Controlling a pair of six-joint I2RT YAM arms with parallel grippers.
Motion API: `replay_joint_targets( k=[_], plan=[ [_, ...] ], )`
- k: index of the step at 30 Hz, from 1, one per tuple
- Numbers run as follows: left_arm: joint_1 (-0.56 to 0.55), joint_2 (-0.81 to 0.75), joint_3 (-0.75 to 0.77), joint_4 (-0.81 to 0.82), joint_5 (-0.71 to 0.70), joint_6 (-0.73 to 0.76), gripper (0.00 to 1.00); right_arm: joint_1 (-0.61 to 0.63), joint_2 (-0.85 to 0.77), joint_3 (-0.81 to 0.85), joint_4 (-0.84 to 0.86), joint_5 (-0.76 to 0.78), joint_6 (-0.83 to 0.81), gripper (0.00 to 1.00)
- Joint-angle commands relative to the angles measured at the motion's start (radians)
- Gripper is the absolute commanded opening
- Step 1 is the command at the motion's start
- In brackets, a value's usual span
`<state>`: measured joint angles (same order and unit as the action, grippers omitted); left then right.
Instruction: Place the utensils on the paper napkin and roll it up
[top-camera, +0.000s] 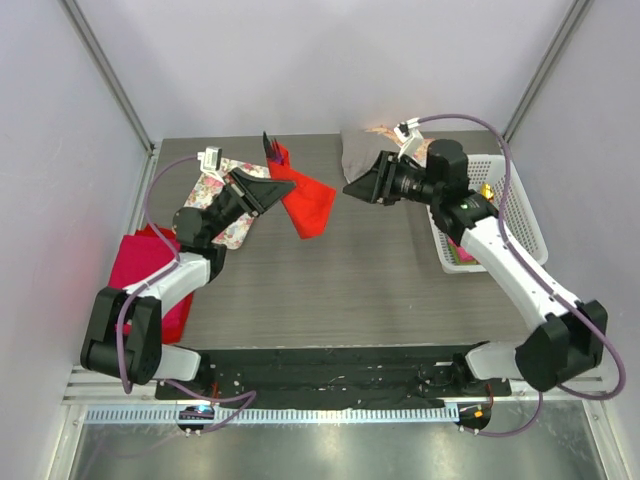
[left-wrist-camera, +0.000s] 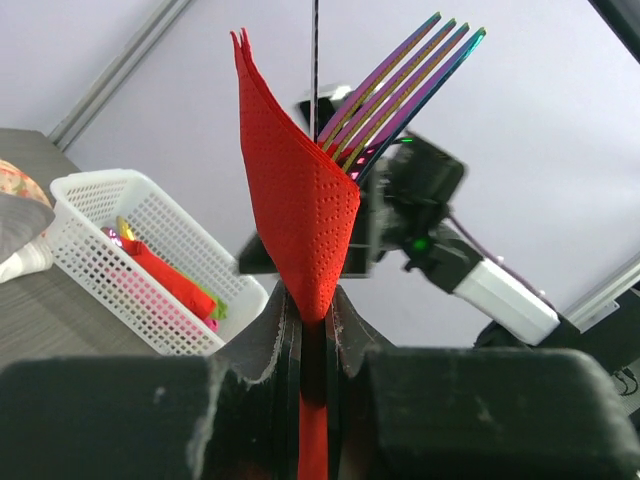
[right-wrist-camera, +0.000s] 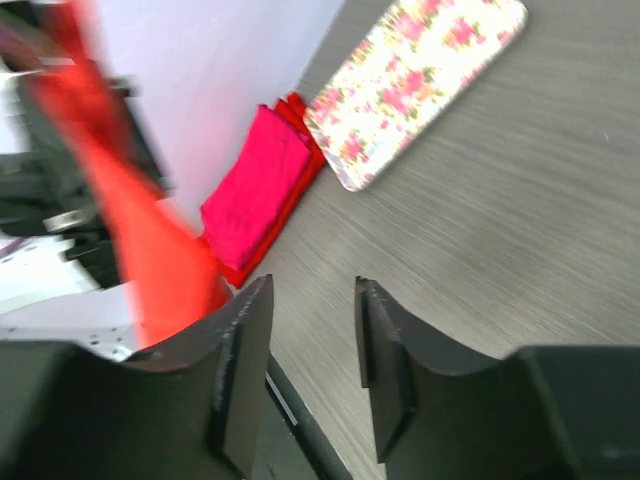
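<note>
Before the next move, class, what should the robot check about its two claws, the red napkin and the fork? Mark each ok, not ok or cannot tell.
1. Left claw shut on the paper napkin: ok.
2. Fork tucked in the napkin's fold, tines poking out: ok.
3. Right claw open and empty: ok.
4. Napkin rolled up: not ok, only a loose fold.
5. Second utensil inside the napkin: cannot tell.
</note>
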<state>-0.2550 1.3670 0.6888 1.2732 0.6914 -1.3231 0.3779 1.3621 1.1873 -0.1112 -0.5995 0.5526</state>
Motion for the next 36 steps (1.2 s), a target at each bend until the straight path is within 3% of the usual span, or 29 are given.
replay_joint_targets(
  k=[1, 7, 15, 21, 36],
  plan=[
    [0.005, 0.007, 0.041, 0.218, -0.039, 0.036, 0.0, 0.023, -0.118, 0.089, -0.042, 0.007, -0.033, 0.47],
    [0.007, 0.021, 0.057, 0.21, -0.032, 0.035, 0.0, 0.139, -0.075, 0.147, -0.061, -0.002, -0.046, 0.49],
    [0.005, 0.009, 0.064, 0.206, -0.027, 0.019, 0.0, 0.253, 0.068, 0.255, -0.146, 0.139, -0.131, 0.5],
    [0.0, -0.006, 0.069, 0.207, -0.012, 0.002, 0.0, 0.257, 0.109, 0.267, -0.154, 0.161, -0.158, 0.62],
    [-0.007, 0.006, 0.074, 0.275, -0.009, -0.067, 0.0, 0.257, 0.098, 0.172, 0.027, -0.046, -0.103, 0.65]
  ],
)
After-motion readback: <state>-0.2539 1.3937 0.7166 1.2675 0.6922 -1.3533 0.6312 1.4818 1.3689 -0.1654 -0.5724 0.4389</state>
